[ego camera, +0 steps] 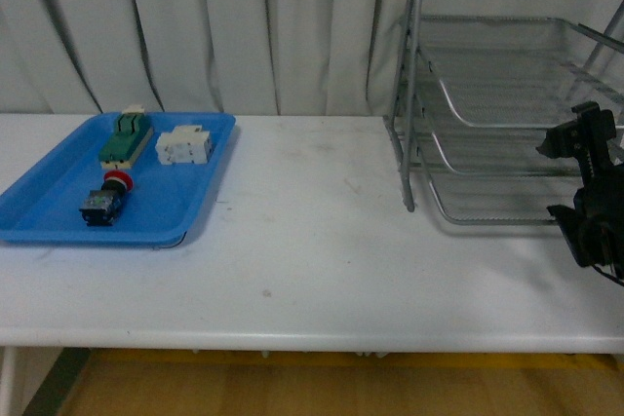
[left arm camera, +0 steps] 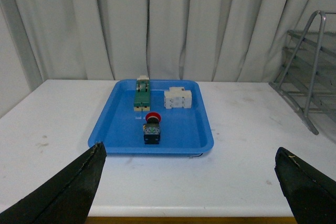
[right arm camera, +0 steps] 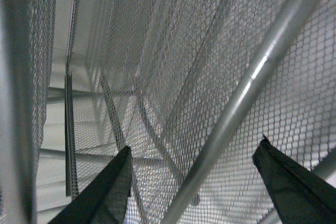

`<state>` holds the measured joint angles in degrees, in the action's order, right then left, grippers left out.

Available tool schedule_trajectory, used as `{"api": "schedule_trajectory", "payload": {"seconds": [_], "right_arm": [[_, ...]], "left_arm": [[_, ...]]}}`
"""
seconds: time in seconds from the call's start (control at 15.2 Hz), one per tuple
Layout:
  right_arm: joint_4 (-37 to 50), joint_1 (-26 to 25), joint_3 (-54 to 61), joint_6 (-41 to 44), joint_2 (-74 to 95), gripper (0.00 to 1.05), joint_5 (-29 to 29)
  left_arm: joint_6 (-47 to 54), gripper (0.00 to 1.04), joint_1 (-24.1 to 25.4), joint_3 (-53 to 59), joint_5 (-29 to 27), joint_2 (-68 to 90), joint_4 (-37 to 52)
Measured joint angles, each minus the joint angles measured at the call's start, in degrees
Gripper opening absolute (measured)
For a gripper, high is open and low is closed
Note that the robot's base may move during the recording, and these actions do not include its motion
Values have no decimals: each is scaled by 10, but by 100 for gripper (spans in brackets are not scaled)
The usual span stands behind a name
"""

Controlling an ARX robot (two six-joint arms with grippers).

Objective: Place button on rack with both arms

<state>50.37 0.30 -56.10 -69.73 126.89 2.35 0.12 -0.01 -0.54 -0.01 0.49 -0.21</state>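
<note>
At the left of the tabletop (ego camera: 312, 250) I see the blue tray (ego camera: 44, 204), and the button (ego camera: 105, 197) lies inside it, in the near part, apart from the green terminal block (ego camera: 125, 138) and the white block (ego camera: 183, 145) behind it. It lies on its side: red mushroom cap toward the back, then a black collar and a blue-black body. My left hand (left arm camera: 189, 153) is spread wide and empty, facing the tray, I think to approach the button. At the right stands the rack (ego camera: 487, 104). My right hand (ego camera: 561, 180) is also parted and empty, close against the mesh, probably to steady it.
</note>
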Motion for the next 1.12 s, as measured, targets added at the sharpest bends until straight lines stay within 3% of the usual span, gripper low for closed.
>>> {"api": "schedule_trajectory", "payload": {"seconds": [0.13, 0.33, 0.46, 0.66, 0.86, 1.12], "right_arm": [[-24, -4, -43, 9, 28, 54, -5], [38, -10, -20, 7, 32, 18, -2], [112, -16, 68, -75, 3, 5, 9], [226, -27, 239, -106, -54, 4, 38], [239, -38, 309, -90, -81, 6, 63], [230, -45, 362, 44, -147, 53, 80]], "left_arm": [[0, 98, 0, 0, 0, 0, 0], [0, 98, 0, 0, 0, 0, 0], [0, 98, 0, 0, 0, 0, 0], [0, 98, 0, 0, 0, 0, 0], [0, 98, 0, 0, 0, 0, 0], [0, 98, 0, 0, 0, 0, 0]]}}
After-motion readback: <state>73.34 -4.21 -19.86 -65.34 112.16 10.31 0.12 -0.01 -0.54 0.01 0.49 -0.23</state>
